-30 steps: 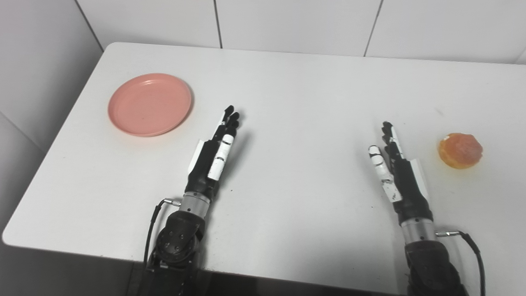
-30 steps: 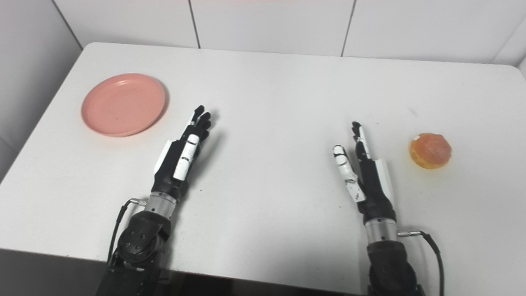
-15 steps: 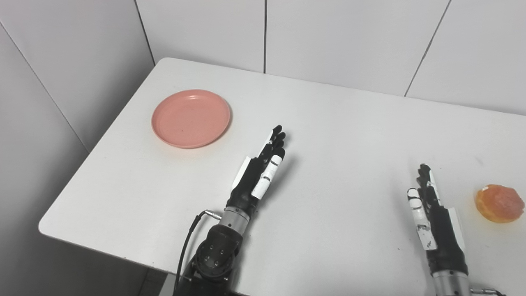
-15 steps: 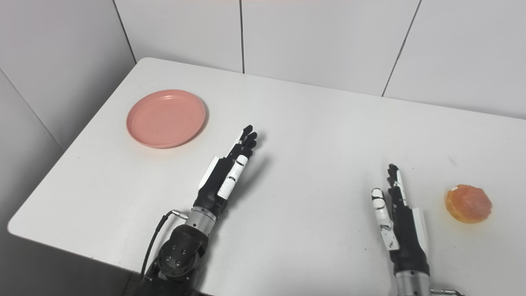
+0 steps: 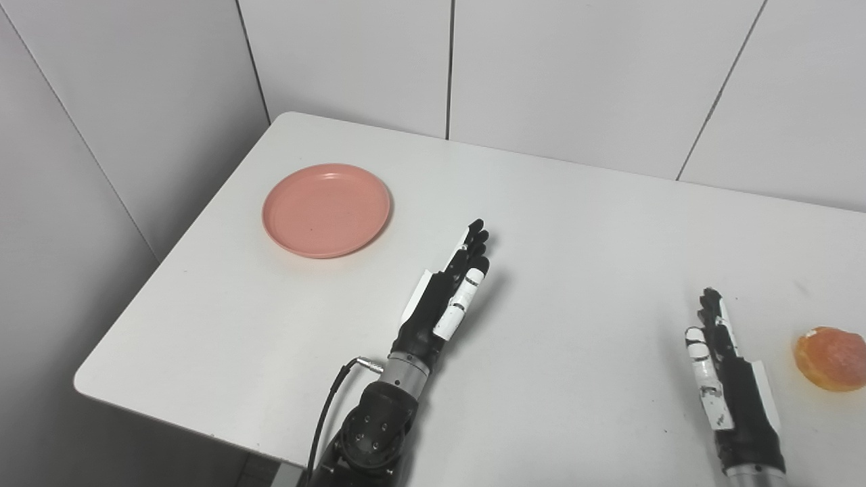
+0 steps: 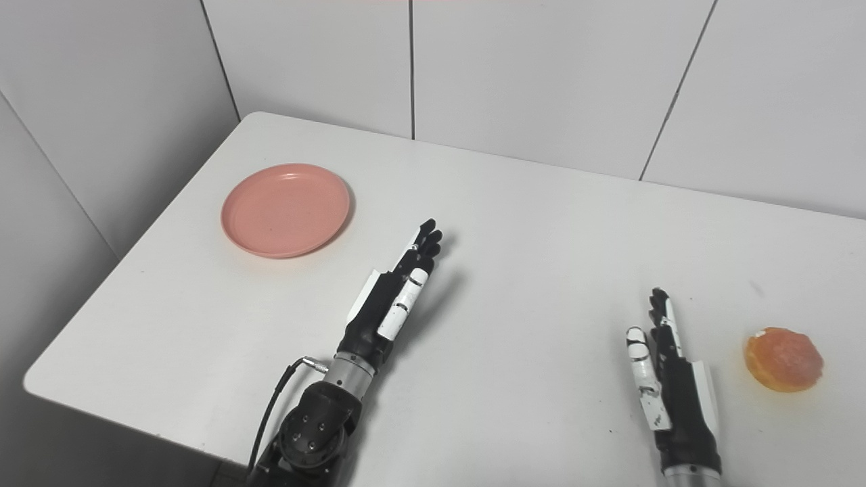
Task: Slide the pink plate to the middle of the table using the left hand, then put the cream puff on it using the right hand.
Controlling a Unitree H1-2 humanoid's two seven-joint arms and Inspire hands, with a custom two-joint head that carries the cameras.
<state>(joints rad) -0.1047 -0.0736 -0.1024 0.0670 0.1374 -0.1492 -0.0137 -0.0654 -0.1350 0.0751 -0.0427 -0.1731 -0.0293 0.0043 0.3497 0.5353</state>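
Pink plate (image 5: pixel 327 210) beyond and left of the left hand (image 5: pixel 446 299) fingertips, untouched. Cream puff (image 6: pixel 784 359) just right of the right hand (image 6: pixel 673 389). Both hands flat, fingers extended, empty — poised (likely) for reaching, plate first.

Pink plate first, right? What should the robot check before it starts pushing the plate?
1. Pink plate has nothing on it: ok.
2. Left hand is open and holds nothing: ok.
3. Left hand is touching the plate: not ok; it sits apart, nearer the robot and to the plate's right.
4. Table between plate and middle has nothing in the way: ok.
5. Cream puff is off the sliding path, at the far right: ok.
6. Right hand is open, waiting beside the puff without touching it: ok.
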